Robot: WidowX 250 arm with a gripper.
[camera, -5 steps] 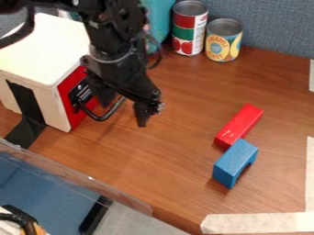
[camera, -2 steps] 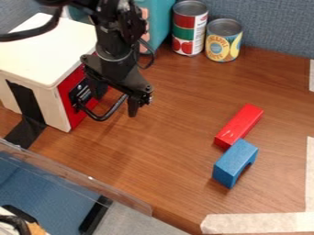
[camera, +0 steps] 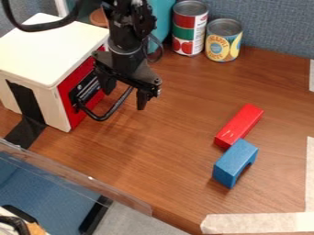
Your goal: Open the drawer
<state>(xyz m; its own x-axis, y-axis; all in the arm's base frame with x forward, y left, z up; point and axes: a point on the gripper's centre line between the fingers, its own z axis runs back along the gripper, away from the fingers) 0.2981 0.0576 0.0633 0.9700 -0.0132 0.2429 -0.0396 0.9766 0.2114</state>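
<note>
The gripper (camera: pixel 125 95) is hanging beside the red front of the drawer (camera: pixel 73 79), its two fingers standing apart, with the upper end of the black handle (camera: pixel 98 118) lying near them. The drawer is sitting flush in the side of the white box (camera: pixel 49 50), while the red block (camera: pixel 239 125) and blue block (camera: pixel 233 161) are resting well apart from it on the table (camera: pixel 165 156).
</note>
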